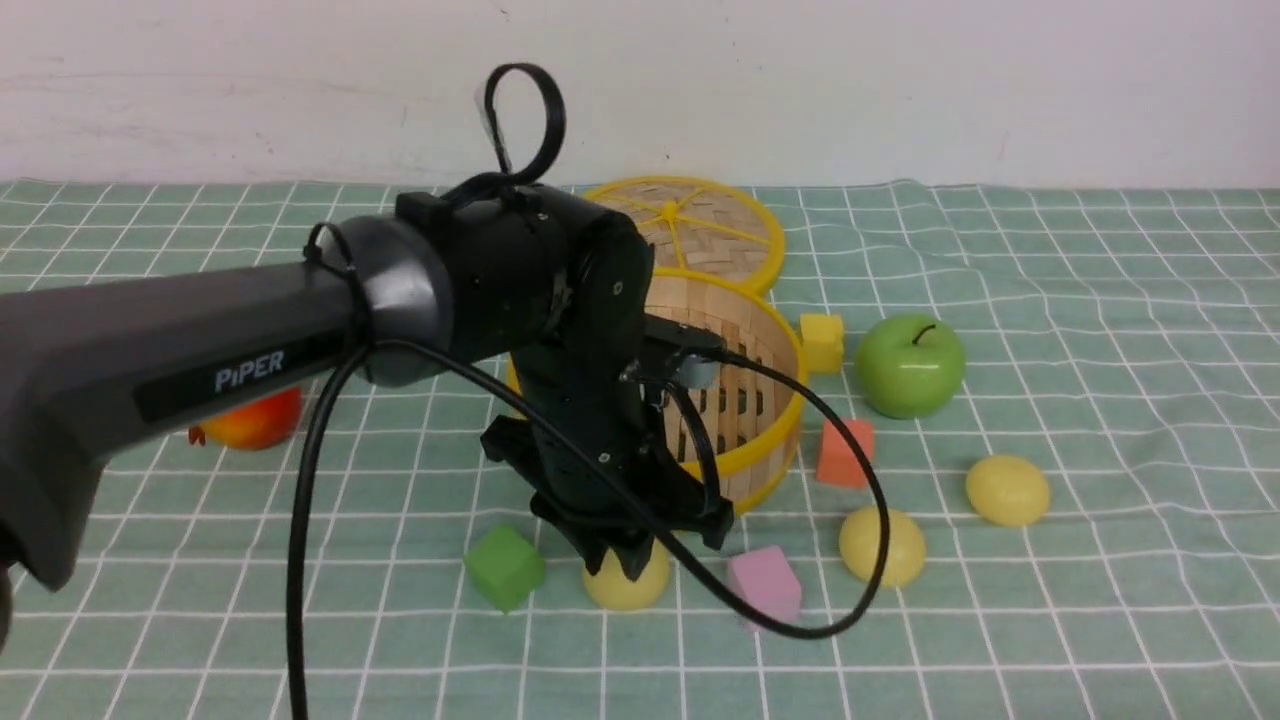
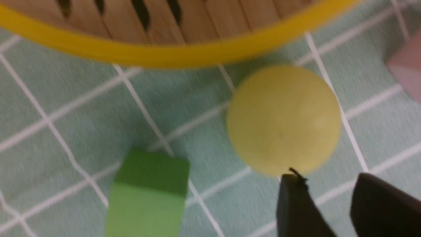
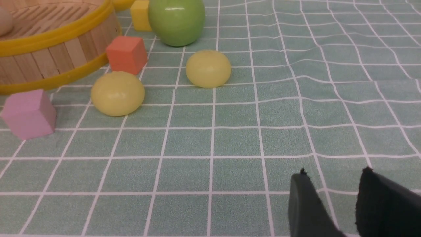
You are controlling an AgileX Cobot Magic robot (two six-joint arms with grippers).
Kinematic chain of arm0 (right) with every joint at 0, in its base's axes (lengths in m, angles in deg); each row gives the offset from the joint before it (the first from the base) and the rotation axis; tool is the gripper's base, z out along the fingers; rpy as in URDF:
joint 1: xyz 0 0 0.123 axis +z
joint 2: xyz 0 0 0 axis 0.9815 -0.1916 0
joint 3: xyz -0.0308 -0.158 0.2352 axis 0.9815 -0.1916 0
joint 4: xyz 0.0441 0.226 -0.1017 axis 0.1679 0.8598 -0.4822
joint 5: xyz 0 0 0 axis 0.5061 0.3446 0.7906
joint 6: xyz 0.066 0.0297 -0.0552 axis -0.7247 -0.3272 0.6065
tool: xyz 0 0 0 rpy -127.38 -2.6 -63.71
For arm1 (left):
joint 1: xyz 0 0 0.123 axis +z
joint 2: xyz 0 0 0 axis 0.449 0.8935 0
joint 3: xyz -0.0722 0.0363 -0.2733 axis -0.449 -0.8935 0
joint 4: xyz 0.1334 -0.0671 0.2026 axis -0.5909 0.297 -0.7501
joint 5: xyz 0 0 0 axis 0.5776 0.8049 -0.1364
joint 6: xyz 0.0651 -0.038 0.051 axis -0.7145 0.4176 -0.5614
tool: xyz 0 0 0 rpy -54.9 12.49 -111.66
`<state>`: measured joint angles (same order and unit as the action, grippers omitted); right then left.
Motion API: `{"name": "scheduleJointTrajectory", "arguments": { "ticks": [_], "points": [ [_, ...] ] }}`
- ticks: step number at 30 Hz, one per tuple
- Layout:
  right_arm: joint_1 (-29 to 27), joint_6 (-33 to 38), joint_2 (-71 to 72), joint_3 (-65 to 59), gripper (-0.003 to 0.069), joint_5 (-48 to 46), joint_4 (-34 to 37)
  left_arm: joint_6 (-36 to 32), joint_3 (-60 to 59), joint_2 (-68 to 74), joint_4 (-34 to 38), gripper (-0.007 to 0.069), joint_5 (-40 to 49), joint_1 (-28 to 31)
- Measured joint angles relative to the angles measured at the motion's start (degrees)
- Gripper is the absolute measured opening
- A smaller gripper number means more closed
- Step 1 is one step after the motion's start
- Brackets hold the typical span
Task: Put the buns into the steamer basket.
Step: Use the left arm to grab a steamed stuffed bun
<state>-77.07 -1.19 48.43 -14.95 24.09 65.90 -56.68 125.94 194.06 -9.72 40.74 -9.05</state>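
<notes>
A white, scuffed wall (image 1: 900, 80) closes the room behind the basket (image 1: 765, 400). The worktop (image 1: 1100, 620) runs forward from it under a sage-green cloth (image 1: 1050, 300) ruled in white squares, flat in front of the basket and rippled to its right. The black left arm (image 1: 200, 340) reaches in from the basket's left and hides that half of it. The basket stands upright, with bamboo slats between yellow rims. The woven lid (image 1: 715, 225) is just behind the basket, the apple (image 1: 910, 365) near its right, and a red fruit (image 1: 255, 420) well to its left, half hidden by the arm. A pale bun (image 3: 4, 19) lies on the basket's floor, cut off by the edge of the right wrist view. Three yellow buns lie outside on the cloth: the front bun (image 2: 283, 120) just before the basket, the middle bun (image 1: 880, 545) to its front right, and the right bun (image 1: 1007, 490) farther right. The yellow cube (image 1: 822, 342) and orange cube (image 1: 846, 453) sit just beside the basket's right wall. The pink cube (image 1: 765, 585) and green cube (image 1: 505, 567) lie in front of the basket. The left hand (image 2: 329, 179) is spread above the front bun with nothing between its fingers, one tip at the bun's edge. The right hand (image 3: 334, 171) is well right of the basket, spread over bare cloth and holding nothing.
</notes>
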Motion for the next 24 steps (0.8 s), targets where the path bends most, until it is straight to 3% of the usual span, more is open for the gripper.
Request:
{"name": "scheduleJointTrajectory", "arguments": {
  "ticks": [5,16,21,24],
  "points": [
    [0.0,0.0,0.0,0.0,0.0240,0.0,0.0,0.0,0.0,1.0,-0.7,0.0303,-3.9,0.1],
    [0.0,0.0,0.0,0.0,0.0240,0.0,0.0,0.0,0.0,3.9,-1.0,0.0266,-3.7,0.1],
    [0.0,0.0,0.0,0.0,0.0240,0.0,0.0,0.0,0.0,3.9,-1.1,0.0167,-3.7,0.1],
    [0.0,0.0,0.0,0.0,0.0240,0.0,0.0,0.0,0.0,3.9,-1.1,0.0024,-4.4,0.1]
  ]
}}
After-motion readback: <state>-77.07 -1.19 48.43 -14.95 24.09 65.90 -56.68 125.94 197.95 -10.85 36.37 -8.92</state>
